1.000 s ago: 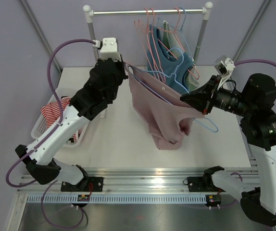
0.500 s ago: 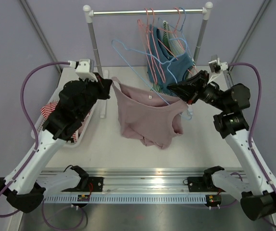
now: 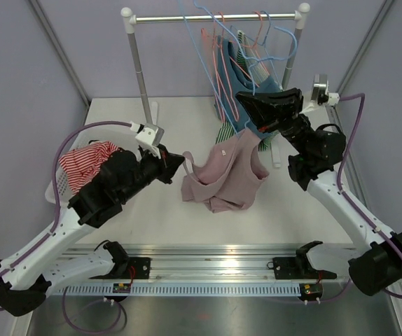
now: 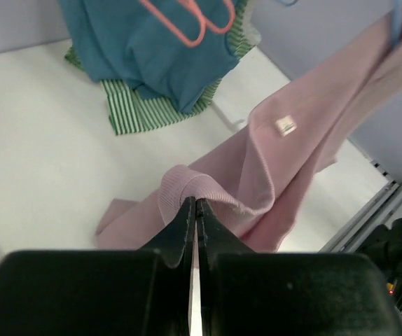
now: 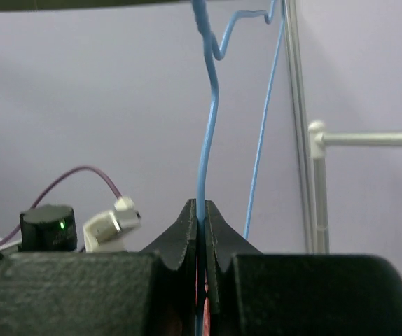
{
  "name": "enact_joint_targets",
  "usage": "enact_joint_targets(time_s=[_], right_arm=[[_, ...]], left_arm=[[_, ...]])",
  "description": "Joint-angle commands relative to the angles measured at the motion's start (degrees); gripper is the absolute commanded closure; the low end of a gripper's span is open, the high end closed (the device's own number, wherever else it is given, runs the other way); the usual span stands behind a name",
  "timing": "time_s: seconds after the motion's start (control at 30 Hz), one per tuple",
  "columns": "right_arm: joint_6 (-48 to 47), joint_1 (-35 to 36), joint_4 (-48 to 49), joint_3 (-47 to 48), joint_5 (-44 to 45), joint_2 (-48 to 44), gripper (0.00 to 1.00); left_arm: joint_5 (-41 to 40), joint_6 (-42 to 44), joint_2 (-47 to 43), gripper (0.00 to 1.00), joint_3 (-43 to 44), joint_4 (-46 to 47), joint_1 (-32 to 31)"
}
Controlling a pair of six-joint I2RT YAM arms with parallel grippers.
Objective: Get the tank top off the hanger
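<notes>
The pink tank top (image 3: 223, 183) hangs above the white table (image 3: 187, 119), with its upper right part still lifted toward the blue wire hanger (image 3: 293, 42). My left gripper (image 3: 184, 161) is shut on a ribbed strap of it, well above the table. In the left wrist view the jaws (image 4: 195, 203) pinch the strap loop, and the pink fabric (image 4: 292, 161) rises to the upper right. My right gripper (image 3: 241, 98) is shut on the hanger and holds it high by the rack. The right wrist view shows the blue wire (image 5: 208, 126) clamped between its jaws (image 5: 201, 204).
A clothes rack's bar (image 3: 215, 17) crosses the back, with several other hangers and teal and striped tops (image 3: 246, 77) on it. Its left post (image 3: 139, 77) stands behind my left arm. A white basket with a red-striped garment (image 3: 82, 157) sits at the table's left.
My left gripper has pulled the strap down and toward the front. My right gripper has lifted the blue hanger up toward the rack. The tank top still hangs above the table.
</notes>
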Motion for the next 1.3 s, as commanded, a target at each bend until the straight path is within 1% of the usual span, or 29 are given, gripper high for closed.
enact_joint_targets(time_s=[0.0, 0.07, 0.13, 0.17, 0.2, 0.23, 0.3, 0.33, 0.4, 0.43, 0.5, 0.53, 0.57, 0.63, 0.7, 0.73, 0.83, 0.87, 0.93, 0.97, 1.0, 1.03, 1.07, 1.13, 1.17, 1.23, 1.27], right_arm=[[-16.3, 5.5, 7.9, -3.7, 13.8, -4.7, 1.0], [-18.6, 6.0, 12.5, -5.1, 14.5, -4.3, 1.0], [-18.5, 6.0, 14.9, -5.7, 13.7, -2.9, 1.0], [-18.2, 6.0, 18.9, -6.0, 13.3, -1.4, 1.0], [-18.3, 6.1, 20.7, -6.1, 12.9, -0.6, 1.0], [-18.0, 6.0, 21.7, -5.9, 12.8, -0.1, 1.0], [-20.3, 6.9, 14.3, -4.0, 13.0, -0.9, 1.0], [-24.6, 7.5, 4.8, -3.2, 13.0, -1.6, 1.0], [-27.8, 8.6, -5.7, 0.4, 15.3, -3.8, 1.0], [-29.2, 8.6, -18.3, 2.0, 15.2, -4.6, 1.0], [-32.1, 8.9, -32.1, 8.9, 10.8, -5.5, 1.0], [-31.3, 9.2, -44.0, 11.2, 11.3, -5.5, 1.0], [-30.3, 9.2, -48.6, 14.5, 13.9, -5.4, 1.0], [-29.6, 9.9, -56.4, 15.3, 16.0, -6.0, 1.0], [-29.3, 10.5, -60.5, 14.7, 19.4, -7.0, 1.0], [-29.2, 10.8, -64.7, 15.6, 20.3, -6.9, 1.0], [-28.4, 11.5, -72.0, 17.8, 24.6, -5.8, 1.0], [-28.2, 11.6, -73.2, 19.8, 25.8, -4.1, 1.0], [-29.0, 11.9, -75.7, 22.7, 27.2, -2.0, 1.0], [-29.3, 12.0, -76.2, 25.8, 29.0, 0.6, 1.0], [-29.5, 12.0, -76.9, 27.8, 30.3, 2.1, 1.0], [-30.0, 12.1, -78.5, 29.9, 31.3, 3.7, 1.0], [-30.2, 12.1, -79.4, 34.4, 32.7, 6.9, 1.0], [-31.4, 12.3, -81.4, 38.8, 35.1, 10.3, 1.0], [-31.6, 12.3, -82.0, 43.0, 37.1, 13.8, 1.0], [-32.3, 12.4, -83.3, 47.2, 39.0, 17.6, 1.0], [-32.4, 12.4, -83.7, 51.6, 40.6, 21.3, 1.0]], left_arm=[[-4.8, -1.5, -0.7, 1.0, -2.1, -2.4, -0.2], [-5.9, -2.4, -1.4, 1.0, -3.7, -3.5, -0.2], [-5.4, -2.8, -2.1, 1.0, -5.9, -3.4, -0.2], [-6.2, -3.2, -2.6, 1.0, -6.5, -4.2, -0.2], [-7.4, -4.4, -2.7, 1.0, -6.9, -4.9, -0.2], [-11.3, -5.3, -2.8, 1.0, -7.2, -5.9, -0.2], [-16.5, -8.7, -2.1, 1.0, -7.2, -10.6, -0.2], [-20.9, -9.5, -1.8, 1.0, -6.9, -13.3, -0.2], [-24.8, -11.1, -1.1, 1.0, -6.5, -15.5, -0.2], [-25.4, -11.3, -0.9, 1.0, -6.3, -16.2, -0.2], [-25.4, -11.3, -0.7, 1.0, -4.8, -17.7, -0.2], [-25.3, -11.3, -0.6, 1.0, -4.2, -18.1, -0.2], [-25.2, -10.9, -0.5, 1.0, -3.6, -18.8, -0.2], [-25.0, -10.3, 0.2, 1.0, -1.9, -19.1, -0.2], [-24.8, -9.5, 1.6, 1.0, -0.1, -20.2, -0.2], [-25.0, -9.3, 2.3, 1.0, 0.7, -21.2, -0.2], [-25.6, -9.3, 4.2, 1.0, 3.4, -22.7, -0.2], [-25.8, -9.2, 4.7, 0.96, 4.4, -23.4, -0.1], [-25.8, -9.0, 6.1, 0.46, 7.4, -25.5, -0.1], [-26.1, -9.0, 6.6, 0.25, 8.3, -26.6, -0.2], [-26.9, -8.8, 7.0, 0.01, 9.2, -27.6, -0.2], [-27.4, -8.6, 7.3, 0.01, 10.0, -29.6, -0.2], [-28.1, -8.3, 7.7, 0.01, 10.9, -30.5, -0.2], [-29.9, -8.2, 7.6, 0.01, 11.4, -32.9, -0.1], [-30.3, -7.7, 7.2, 0.01, 11.3, -33.3, -0.2], [-31.0, -7.3, 6.5, 0.01, 11.1, -34.5, -0.2], [-31.1, -6.8, 6.2, 0.01, 10.8, -34.6, -0.1]])
